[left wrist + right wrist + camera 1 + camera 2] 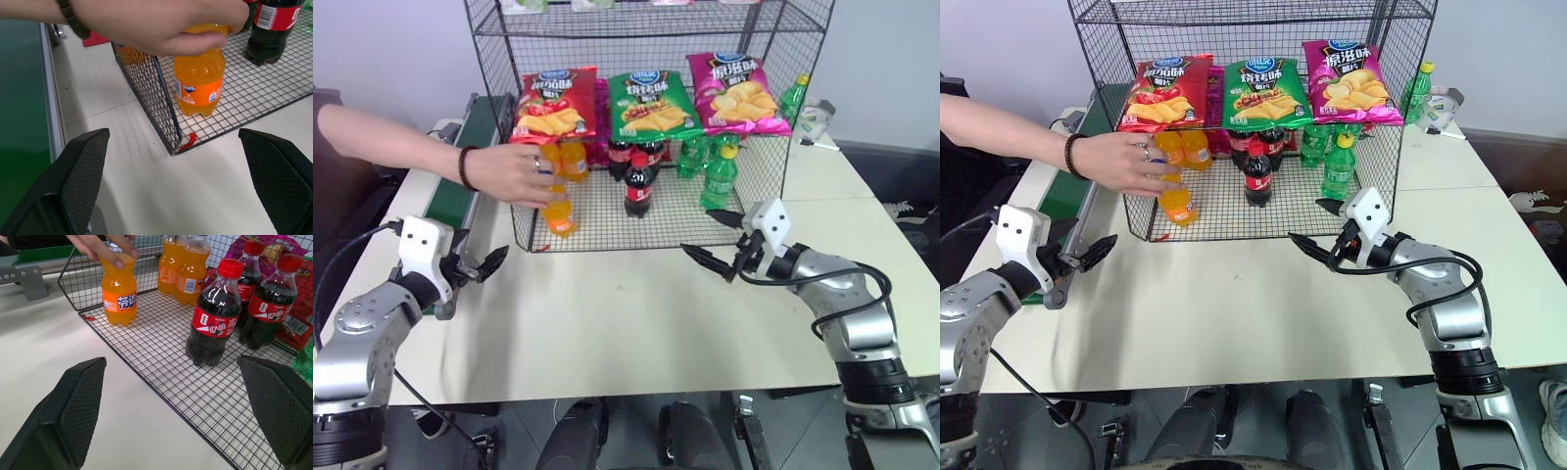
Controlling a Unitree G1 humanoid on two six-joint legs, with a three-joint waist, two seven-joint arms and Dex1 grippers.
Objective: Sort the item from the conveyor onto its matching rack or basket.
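bench (636, 323): white, carrying all | rack (646, 211): set at the bench's far edge, crisp bags hung above cola and green bottles | conveyor (460, 191): laid along the bench's left edge | orange soda bottle (559, 211): stood upright on the rack's front left corner, gripped at the cap by a person's hand (514, 173) | left gripper (475, 266): jaws spread wide, nothing held, near the conveyor | right gripper (720, 245): jaws spread wide, nothing held, before the rack

place: lab mock shop | signs: wire rack (773, 157), conveyor (460, 191), white table (636, 323)
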